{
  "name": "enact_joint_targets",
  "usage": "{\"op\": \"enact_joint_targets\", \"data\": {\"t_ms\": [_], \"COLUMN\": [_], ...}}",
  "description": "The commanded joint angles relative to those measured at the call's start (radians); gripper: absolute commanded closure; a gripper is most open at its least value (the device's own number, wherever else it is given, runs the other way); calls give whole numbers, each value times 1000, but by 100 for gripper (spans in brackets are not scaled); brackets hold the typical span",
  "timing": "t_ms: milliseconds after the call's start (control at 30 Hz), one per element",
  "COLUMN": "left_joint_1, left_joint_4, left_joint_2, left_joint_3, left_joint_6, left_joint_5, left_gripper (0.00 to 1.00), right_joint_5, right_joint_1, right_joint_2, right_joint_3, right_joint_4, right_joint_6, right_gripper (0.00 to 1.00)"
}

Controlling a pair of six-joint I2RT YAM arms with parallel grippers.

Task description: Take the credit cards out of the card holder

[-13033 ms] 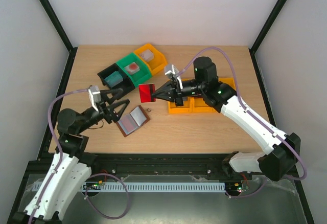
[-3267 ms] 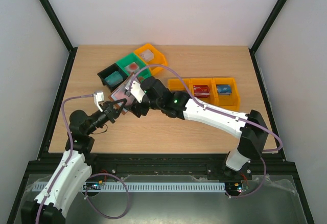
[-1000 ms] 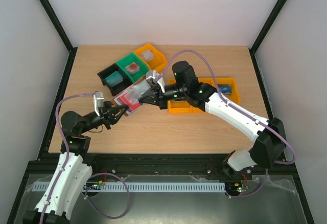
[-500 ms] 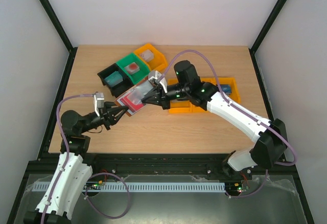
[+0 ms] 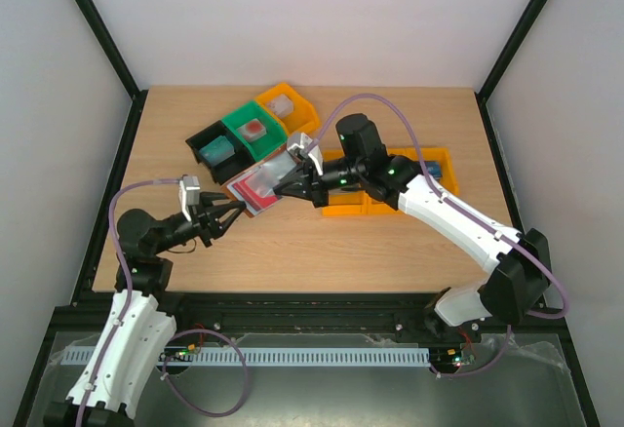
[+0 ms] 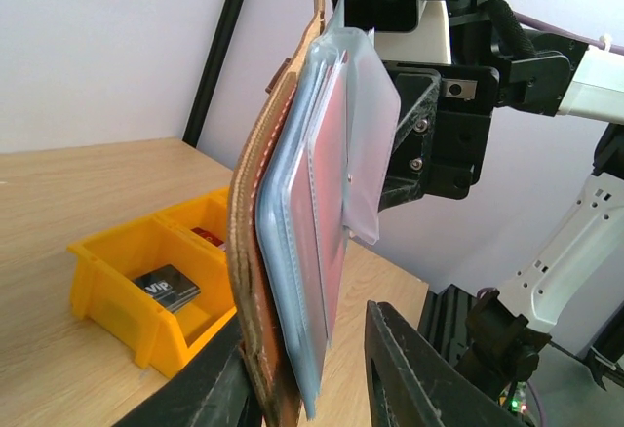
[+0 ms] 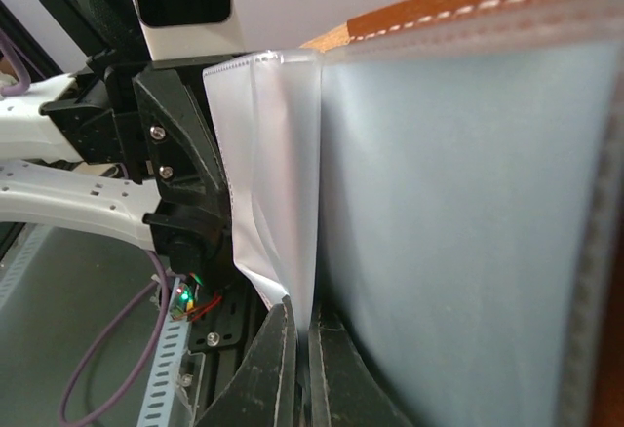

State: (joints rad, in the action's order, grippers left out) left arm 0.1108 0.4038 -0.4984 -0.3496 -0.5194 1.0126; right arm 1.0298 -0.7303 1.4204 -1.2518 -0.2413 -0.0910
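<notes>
The right gripper (image 7: 301,328) is closed on a clear sleeve (image 7: 278,183) of the card holder (image 5: 255,189) and holds it open above the surface (image 5: 390,252). A red credit card (image 6: 331,164) sits inside the sleeves. The left gripper (image 5: 227,214) is partly open astride the card holder's lower edge, not clamping it. Both arms reach toward centre-left.

A brown leather bifold card holder (image 6: 255,252) stands upright between the left gripper's (image 6: 307,378) black fingers, a red plastic card (image 6: 332,193) inside; yellow plastic bin (image 6: 112,300) behind.
</notes>
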Motion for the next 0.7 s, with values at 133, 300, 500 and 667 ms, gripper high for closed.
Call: {"op": "enact_joint_targets", "data": {"t_ms": [133, 300, 500, 667], "left_joint_1": [36, 38, 39, 39], "left_joint_4": [43, 37, 39, 38], "left_joint_2": [-18, -18, -17, -16], "left_joint_3": [-23, -18, -15, -10], "left_joint_6": [23, 35, 34, 39], "left_joint_5": [-44, -64, -76, -87], "left_gripper": [73, 77, 89, 88], "right_joint_5": [47, 43, 53, 49], "right_joint_1": [3, -15, -27, -47], "right_joint_2": [3, 13, 18, 35], "right_joint_3": [-26, -25, -35, -44], "right_joint_4": [69, 58, 55, 46], "right_joint_6": [49, 43, 33, 28], "right_gripper": [98, 98, 98, 98]}}
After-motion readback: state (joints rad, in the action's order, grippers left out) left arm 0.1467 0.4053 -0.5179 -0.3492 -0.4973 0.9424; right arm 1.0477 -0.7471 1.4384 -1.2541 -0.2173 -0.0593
